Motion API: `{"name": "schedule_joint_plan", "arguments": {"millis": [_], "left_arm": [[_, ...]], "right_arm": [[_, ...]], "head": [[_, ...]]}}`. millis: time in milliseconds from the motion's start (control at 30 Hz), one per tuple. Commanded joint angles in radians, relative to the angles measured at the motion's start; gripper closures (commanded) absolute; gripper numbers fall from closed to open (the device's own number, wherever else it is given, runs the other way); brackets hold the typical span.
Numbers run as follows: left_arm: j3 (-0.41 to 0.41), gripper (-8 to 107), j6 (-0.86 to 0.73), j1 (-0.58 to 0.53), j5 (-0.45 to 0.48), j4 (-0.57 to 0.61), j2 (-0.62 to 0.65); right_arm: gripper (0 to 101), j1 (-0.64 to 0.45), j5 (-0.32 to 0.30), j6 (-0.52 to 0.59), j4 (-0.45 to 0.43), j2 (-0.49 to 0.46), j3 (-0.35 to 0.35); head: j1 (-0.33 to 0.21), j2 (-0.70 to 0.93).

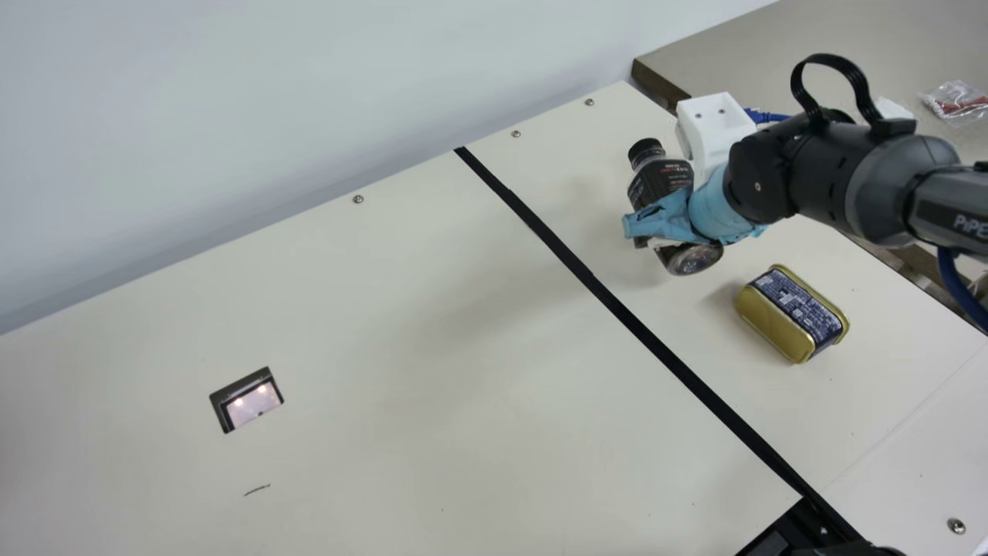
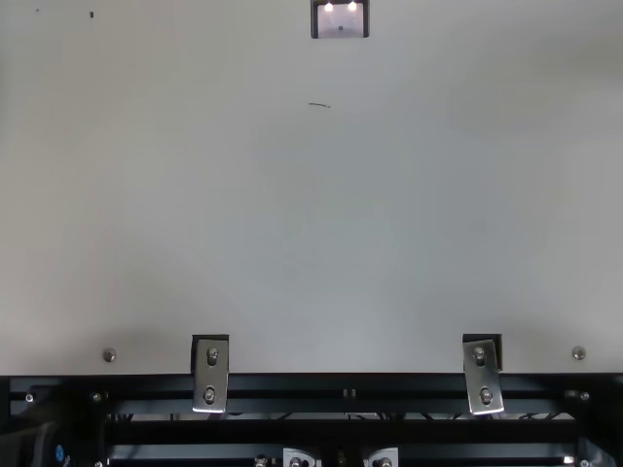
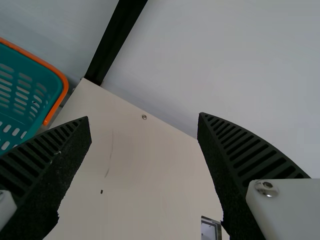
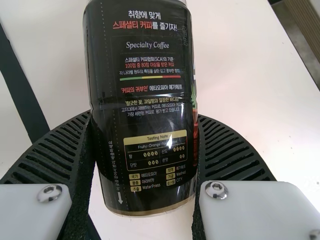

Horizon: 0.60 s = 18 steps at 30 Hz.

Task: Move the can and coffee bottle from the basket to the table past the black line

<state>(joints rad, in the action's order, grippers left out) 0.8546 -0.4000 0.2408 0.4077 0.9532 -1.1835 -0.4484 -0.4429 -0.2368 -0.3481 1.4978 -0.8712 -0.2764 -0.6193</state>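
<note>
Past the black line (image 1: pixel 617 306): we see both goods on the cream table's far side in the main view.
Dark-labelled, black-capped plastic coffee bottle (image 1: pixel 658 183): tilted, long axis eleven-to-five, cap towards eleven, base towards five.
Right gripper (image 1: pixel 656 220): clamped on the bottle's sides.
Gold-and-navy metal can (image 1: pixel 796 305): on its side, at the bottle's four o'clock, long axis ten-to-four.
Left gripper (image 3: pixel 144 120): we see its fingers apart.

A clear plastic bag (image 1: pixel 958 99) lies on the brown-edged side table (image 1: pixel 733 58).
</note>
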Motion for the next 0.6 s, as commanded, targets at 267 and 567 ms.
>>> {"name": "schedule_joint_plan", "arguments": {"millis": [267, 567], "left_arm": [[0.000, 9, 0.000, 0.000, 0.000, 0.000, 0.000], [0.000, 9, 0.000, 0.000, 0.000, 0.000, 0.000]], "right_arm": [[101, 0.000, 0.013, -0.006, -0.034, 0.042, 0.008], [101, 0.001, 0.019, -0.012, -0.049, 0.052, 0.025]], "head": [[-0.022, -0.012], [-0.022, -0.012]]}}
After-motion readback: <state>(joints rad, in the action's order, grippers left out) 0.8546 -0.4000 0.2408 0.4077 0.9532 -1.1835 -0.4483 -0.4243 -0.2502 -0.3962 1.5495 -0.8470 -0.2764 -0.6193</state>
